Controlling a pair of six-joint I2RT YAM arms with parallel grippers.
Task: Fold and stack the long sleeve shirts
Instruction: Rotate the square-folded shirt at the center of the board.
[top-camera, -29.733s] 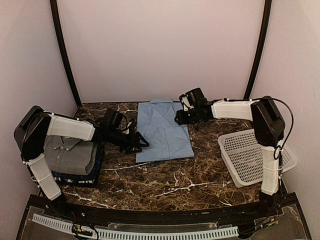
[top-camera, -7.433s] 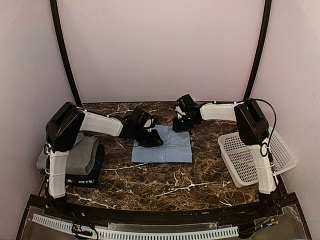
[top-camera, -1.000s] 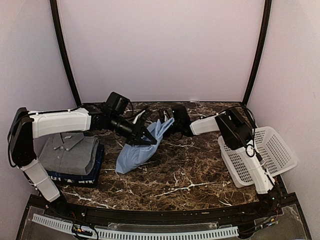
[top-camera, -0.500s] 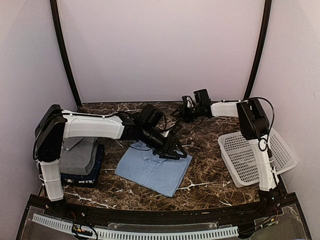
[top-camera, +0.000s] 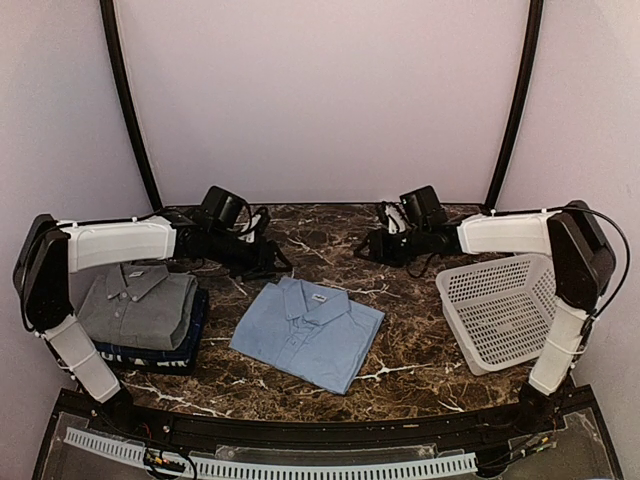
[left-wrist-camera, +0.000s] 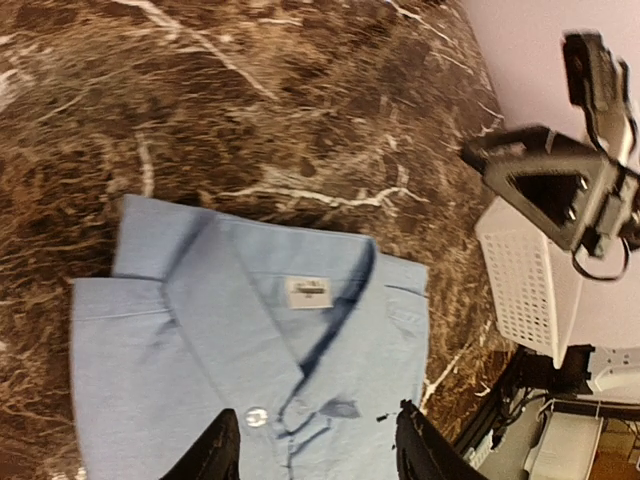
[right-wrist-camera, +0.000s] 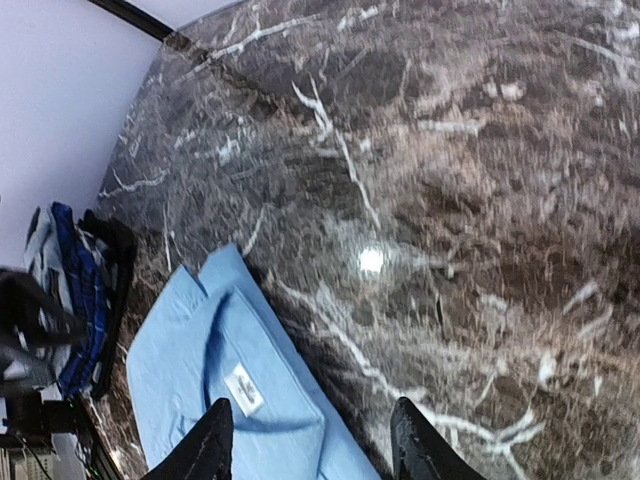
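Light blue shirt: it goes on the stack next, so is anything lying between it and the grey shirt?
Nothing visible does. Only a bare strip of the marble table separates the light blue shirt from the grey shirt at the left.

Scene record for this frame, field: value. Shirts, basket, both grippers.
blue shirt: folded, collar showing, flat on table, centre, not on the stack
stack: grey shirt on top of navy shirt, left side
basket: right side, empty
left gripper: open, holding nothing, off the cloth
right gripper: open, holding nothing, off the cloth
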